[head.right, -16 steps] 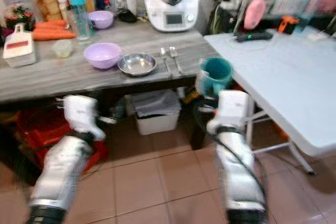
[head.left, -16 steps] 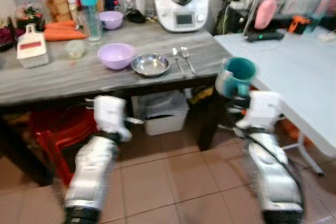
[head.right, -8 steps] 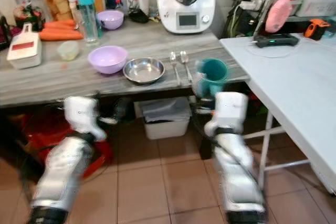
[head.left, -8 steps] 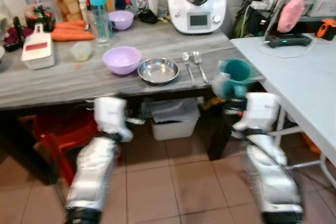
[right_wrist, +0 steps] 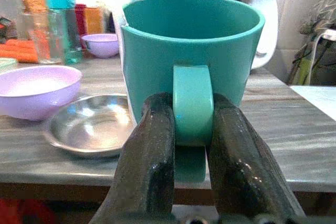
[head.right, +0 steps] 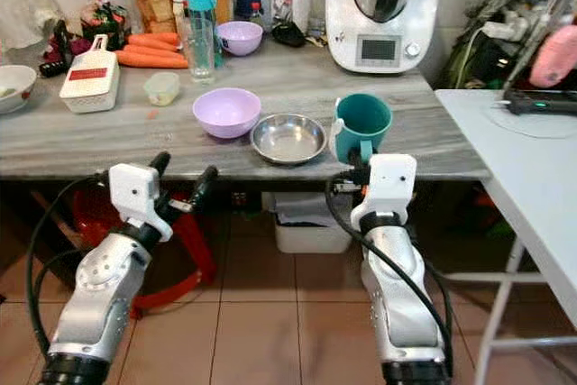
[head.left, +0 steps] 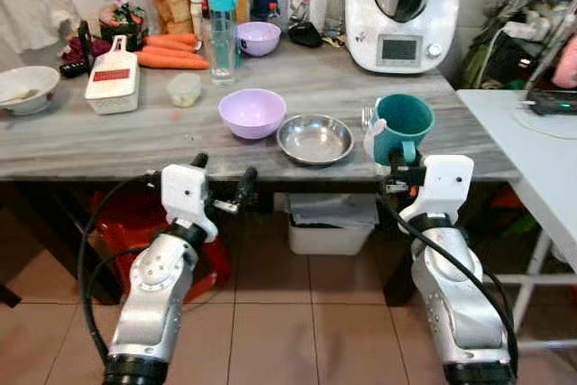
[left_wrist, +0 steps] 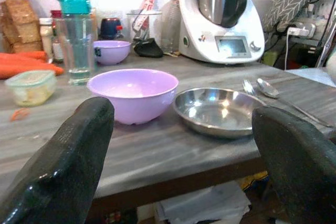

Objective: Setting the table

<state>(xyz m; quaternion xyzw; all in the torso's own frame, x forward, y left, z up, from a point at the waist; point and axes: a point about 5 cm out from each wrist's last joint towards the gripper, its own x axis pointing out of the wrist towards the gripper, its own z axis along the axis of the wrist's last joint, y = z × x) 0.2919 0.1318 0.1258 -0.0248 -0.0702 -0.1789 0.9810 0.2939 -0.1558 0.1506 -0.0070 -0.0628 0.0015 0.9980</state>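
My right gripper [head.left: 402,165] is shut on the handle of a teal mug [head.left: 403,123] and holds it upright over the front edge of the grey wooden table [head.left: 108,137]. In the right wrist view both fingers [right_wrist: 152,145] clamp the handle of the mug [right_wrist: 191,45]. Just left of the mug sit a steel bowl [head.left: 315,138] and a lavender bowl [head.left: 252,112]. A fork and spoon [left_wrist: 268,88] lie right of the steel bowl. My left gripper [head.left: 225,169] is open and holds nothing, just in front of the table's front edge.
A white food processor [head.left: 402,8], a teal-capped bottle [head.left: 221,20], carrots [head.left: 167,51], a small purple bowl [head.left: 259,38] and jars line the back. A white slicer [head.left: 112,78] and white bowl [head.left: 27,87] lie left. A white table [head.left: 541,160] stands right, a bin [head.left: 331,223] under the wooden one.
The camera has swung, so the wooden table now lies straight ahead and sharper. The right gripper still holds the teal mug, now beside the steel bowl at the table's edge.
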